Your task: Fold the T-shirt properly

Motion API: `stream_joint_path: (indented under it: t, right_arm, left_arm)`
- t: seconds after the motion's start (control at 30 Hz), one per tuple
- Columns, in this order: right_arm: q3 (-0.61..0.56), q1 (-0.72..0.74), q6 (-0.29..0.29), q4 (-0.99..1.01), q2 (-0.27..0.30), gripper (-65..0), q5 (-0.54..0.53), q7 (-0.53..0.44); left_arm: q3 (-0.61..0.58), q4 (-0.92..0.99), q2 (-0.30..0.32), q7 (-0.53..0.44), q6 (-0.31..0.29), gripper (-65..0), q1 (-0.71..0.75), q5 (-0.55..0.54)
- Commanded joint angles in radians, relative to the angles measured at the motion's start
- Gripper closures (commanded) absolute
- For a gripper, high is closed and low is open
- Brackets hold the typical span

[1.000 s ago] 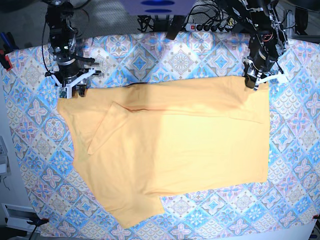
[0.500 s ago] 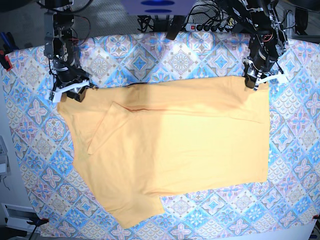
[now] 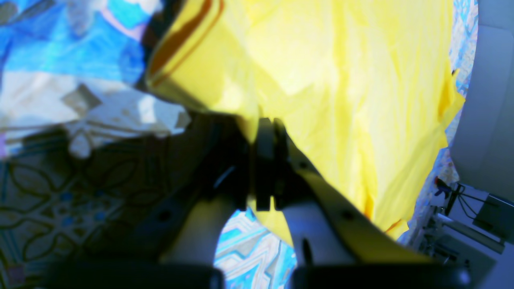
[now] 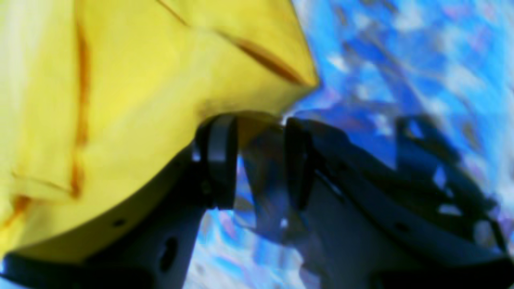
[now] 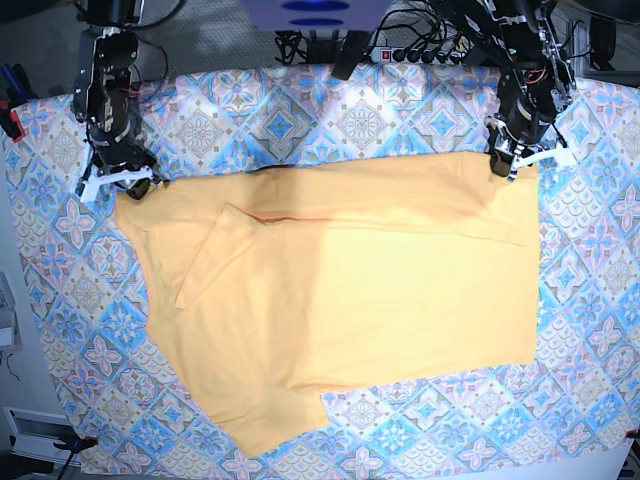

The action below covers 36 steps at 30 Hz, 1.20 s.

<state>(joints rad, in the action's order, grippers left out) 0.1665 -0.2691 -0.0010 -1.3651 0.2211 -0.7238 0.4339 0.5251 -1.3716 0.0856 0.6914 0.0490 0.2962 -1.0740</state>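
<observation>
The left gripper (image 3: 265, 132), jaws pressed together, pinches the T-shirt (image 5: 340, 300) at its corner near the tablecloth's (image 5: 360, 120) far edge, on the base view's right. The right gripper (image 4: 257, 132), jaws parted, straddles the shirt's opposite corner toward the far left edge; whether it grips the cloth cannot be told. The yellow-orange shirt lies spread across the middle of the tablecloth, long axis running side to side, one sleeve folded over at left. No print or label is legible.
</observation>
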Motion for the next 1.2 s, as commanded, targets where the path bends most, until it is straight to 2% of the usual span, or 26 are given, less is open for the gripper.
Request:
stream_joint_path:
  t: [0.0, 0.2, 0.43, 0.53, 0.63, 0.73, 0.83, 1.0, 1.17]
  right_arm:
    - [0.006, 0.009, 0.005, -0.006, 0.013, -20.0, -0.004, -0.017]
    - [0.009, 0.037, 0.005, -0.003, 0.011, -20.0, -0.004, -0.016]
    - [0.012, -0.020, 0.005, -0.010, 0.018, -19.8, 0.005, -0.016]
    - [0.008, -0.045, 0.005, -0.020, 0.044, -19.7, 0.074, -0.016]
    - [0.012, -0.048, 0.005, -0.035, 0.041, -19.8, 0.172, -0.020]
    - [0.005, -0.051, 0.005, -0.063, 0.041, -19.7, 0.215, -0.022]
    - [-0.017, -0.051, 0.000, -0.090, 0.041, -19.7, 0.373, -0.017]
    - [-0.104, -0.049, 0.000, -0.086, 0.041, -19.7, 0.854, -0.025]
    - [-0.241, -0.049, 0.000, -0.083, 0.047, -19.7, 1.202, -0.027]
  left_arm:
    - [-0.001, -0.007, 0.006, 0.011, 0.004, 0.0, 0.001, 0.007]
    - [-0.001, -0.007, 0.006, 0.011, 0.004, 0.0, 0.004, 0.007]
    - [-0.001, -0.007, 0.006, 0.011, 0.004, 0.0, 0.005, 0.007]
    - [-0.001, -0.007, 0.006, 0.011, 0.004, 0.0, 0.005, 0.007]
    - [-0.001, -0.007, 0.006, 0.011, 0.004, 0.0, 0.004, 0.007]
    - [-0.001, -0.007, 0.004, 0.011, 0.004, 0.0, 0.002, 0.007]
    - [-0.001, -0.007, 0.004, 0.011, 0.004, 0.0, 0.002, 0.007]
    - [-0.001, -0.007, 0.004, 0.011, 0.004, 0.0, 0.005, 0.007]
    - [-0.001, -0.007, 0.004, 0.011, 0.004, 0.0, 0.005, 0.007]
